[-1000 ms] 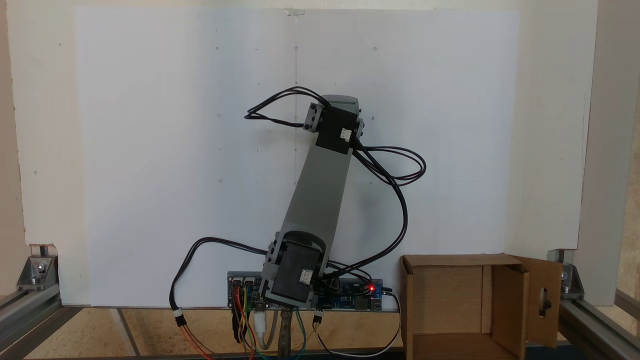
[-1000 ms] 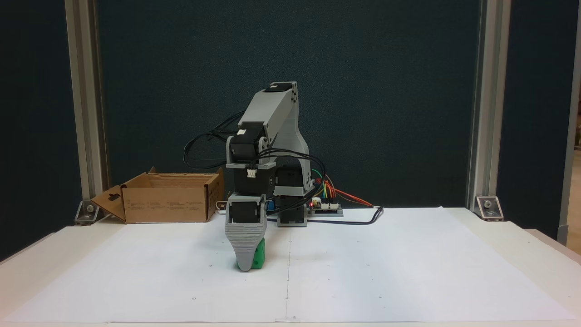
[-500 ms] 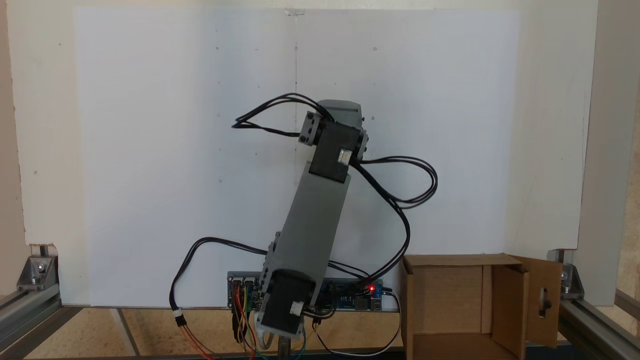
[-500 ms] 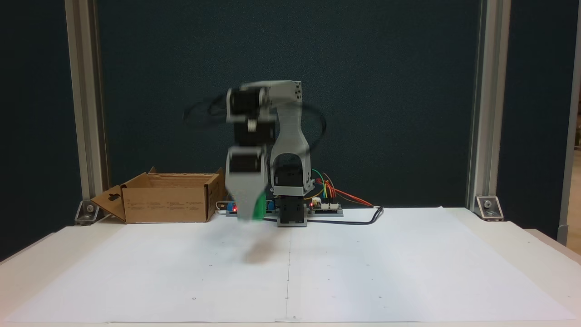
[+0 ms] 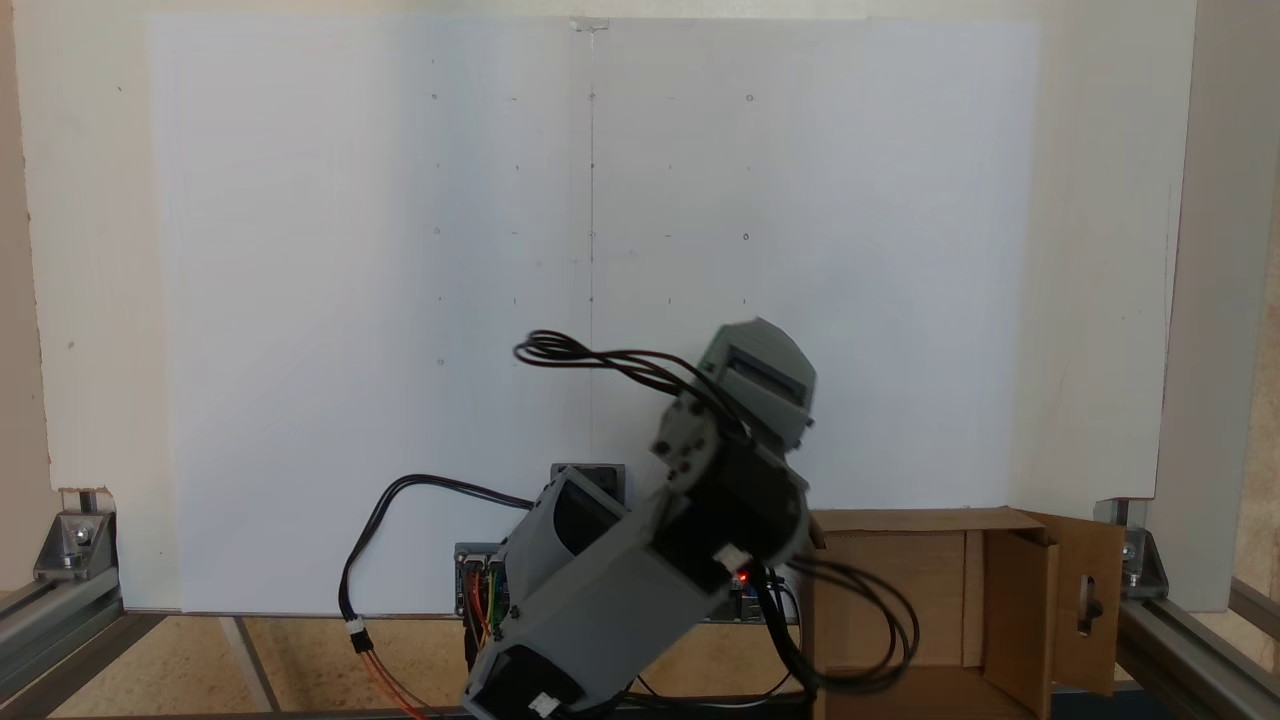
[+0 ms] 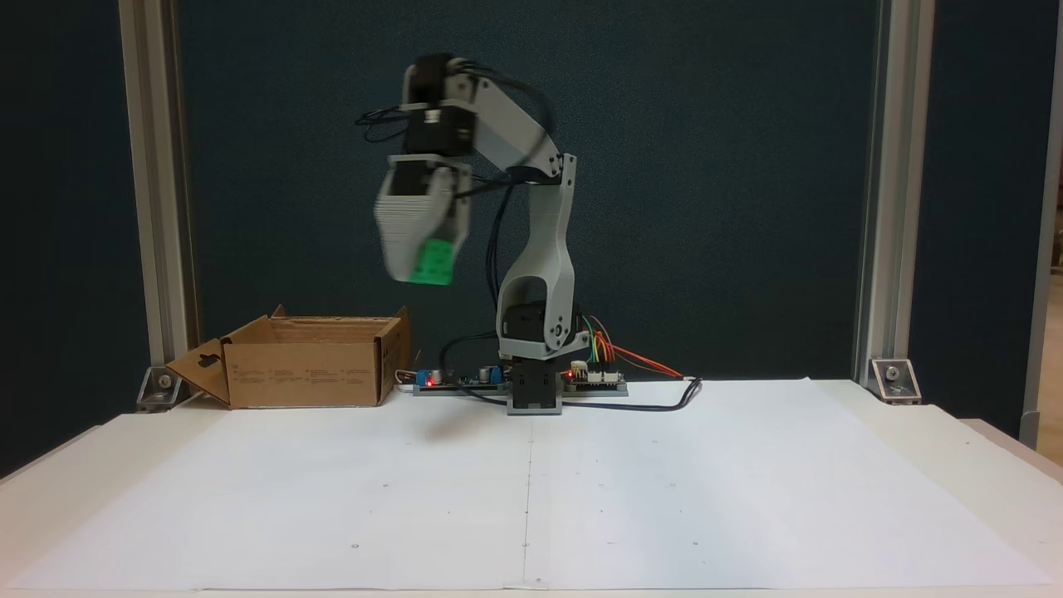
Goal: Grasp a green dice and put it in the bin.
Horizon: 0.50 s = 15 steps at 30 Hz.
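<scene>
The green dice (image 6: 433,263) hangs high in the air, pinched at the tip of my gripper (image 6: 422,271), which is shut on it and points down. Both are blurred by motion. The dice is above and a little to the right of the bin (image 6: 303,374), a brown cardboard box with open flaps, one with a handle slot (image 6: 203,364). Seen from above, the arm (image 5: 620,590) leans toward the bin (image 5: 890,590) at the lower right, and its wrist housing (image 5: 757,385) covers the dice.
White paper (image 6: 531,498) covers the table. Circuit boards with coloured wires (image 6: 594,378) sit by the arm's base (image 6: 531,390). Aluminium frame posts (image 6: 158,208) (image 6: 880,208) stand at both sides. Loose black cables (image 5: 860,640) hang near the box's edge.
The gripper lifted the dice off the paper, rose well above the table and swung toward the bin. The arm folded back toward its base.
</scene>
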{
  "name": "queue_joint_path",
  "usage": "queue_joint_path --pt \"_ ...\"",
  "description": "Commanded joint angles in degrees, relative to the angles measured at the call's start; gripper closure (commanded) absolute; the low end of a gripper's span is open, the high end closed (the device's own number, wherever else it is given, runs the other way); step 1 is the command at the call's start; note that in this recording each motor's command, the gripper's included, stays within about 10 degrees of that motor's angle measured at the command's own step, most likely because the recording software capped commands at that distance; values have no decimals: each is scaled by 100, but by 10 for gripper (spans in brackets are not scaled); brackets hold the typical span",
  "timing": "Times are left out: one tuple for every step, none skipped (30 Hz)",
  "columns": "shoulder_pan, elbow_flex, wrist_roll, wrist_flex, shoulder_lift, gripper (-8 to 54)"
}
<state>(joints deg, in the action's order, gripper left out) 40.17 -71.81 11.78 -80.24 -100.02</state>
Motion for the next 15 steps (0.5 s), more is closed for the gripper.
queue_joint_path --pt "921 290 554 -123 -158 341" --pt "1310 290 712 44 -149 341" --pt "1747 290 870 229 -149 341" --pt "2151 290 1081 422 -158 341" --pt "2582 308 1213 562 -149 341" --pt "2986 308 1274 756 -149 341" --pt "3391 308 1336 1020 -141 341" --pt "3821 299 1380 1239 -79 341" --pt "4234 308 1441 1389 44 341" --pt "4656 308 1450 1529 158 341" --pt "5078 308 1468 1670 290 341" --pt "5405 308 1538 1793 448 341" --pt "5651 308 1644 1916 650 341" --pt "5950 299 1714 2206 976 341" --pt "6126 299 1767 2443 1222 341"
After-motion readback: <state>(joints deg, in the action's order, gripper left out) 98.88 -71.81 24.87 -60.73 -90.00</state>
